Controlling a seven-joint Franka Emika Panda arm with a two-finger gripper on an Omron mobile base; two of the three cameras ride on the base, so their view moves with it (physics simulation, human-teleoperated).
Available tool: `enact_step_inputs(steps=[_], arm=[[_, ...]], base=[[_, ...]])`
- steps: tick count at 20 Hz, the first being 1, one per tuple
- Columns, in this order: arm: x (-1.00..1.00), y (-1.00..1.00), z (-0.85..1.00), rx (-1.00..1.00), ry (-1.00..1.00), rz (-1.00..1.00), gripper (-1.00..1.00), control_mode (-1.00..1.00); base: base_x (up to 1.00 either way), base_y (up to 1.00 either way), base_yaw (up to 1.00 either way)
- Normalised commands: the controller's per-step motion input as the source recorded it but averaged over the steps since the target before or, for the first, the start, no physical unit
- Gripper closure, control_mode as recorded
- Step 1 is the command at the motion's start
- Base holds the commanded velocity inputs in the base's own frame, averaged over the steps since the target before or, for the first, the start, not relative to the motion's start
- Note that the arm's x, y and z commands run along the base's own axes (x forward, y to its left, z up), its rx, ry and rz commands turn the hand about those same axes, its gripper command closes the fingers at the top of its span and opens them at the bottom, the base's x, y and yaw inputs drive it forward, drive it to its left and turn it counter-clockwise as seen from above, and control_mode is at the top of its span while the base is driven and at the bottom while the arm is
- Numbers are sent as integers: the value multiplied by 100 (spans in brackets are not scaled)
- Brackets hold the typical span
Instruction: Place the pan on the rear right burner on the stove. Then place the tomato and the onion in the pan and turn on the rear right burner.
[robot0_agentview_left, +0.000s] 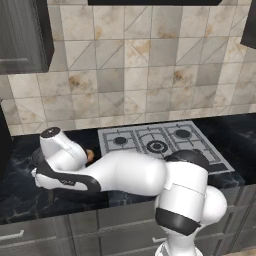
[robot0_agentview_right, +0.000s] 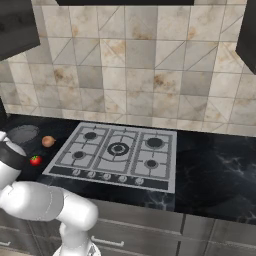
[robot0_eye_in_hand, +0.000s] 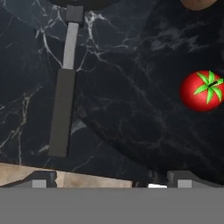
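The gripper (robot0_eye_in_hand: 111, 179) hovers with jaws wide apart, holding nothing, above the black bench (robot0_eye_in_hand: 131, 113). The pan's handle (robot0_eye_in_hand: 63, 100) lies left of centre, its long axis running away toward the pan (robot0_agentview_right: 22, 134); tomato (robot0_eye_in_hand: 202, 90) sits right.

White arm (robot0_agentview_left: 125, 177) stretched left over black counter (robot0_agentview_left: 235, 135), silver stove (robot0_agentview_left: 165, 142) behind, onion (robot0_agentview_left: 91, 156) partly hidden

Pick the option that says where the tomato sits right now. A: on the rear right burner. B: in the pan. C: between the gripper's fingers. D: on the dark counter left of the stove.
D: the tomato rests on the dark counter left of the stove, near the onion.
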Motion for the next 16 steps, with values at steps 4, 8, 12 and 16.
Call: enact_step_inputs(steps=[4, 8, 12, 16], arm=[[5, 1, -10, 6, -7, 0, -100, -100], [3, 3, -3, 7, -6, 0, -100, -100], [1, 1, -8, 7, -4, 0, -100, -100], [0, 1, -17, 5, 0, 0, -100, -100]], base=[[0, 0, 0], [0, 0, 0], [0, 0, 0], [0, 0, 0]])
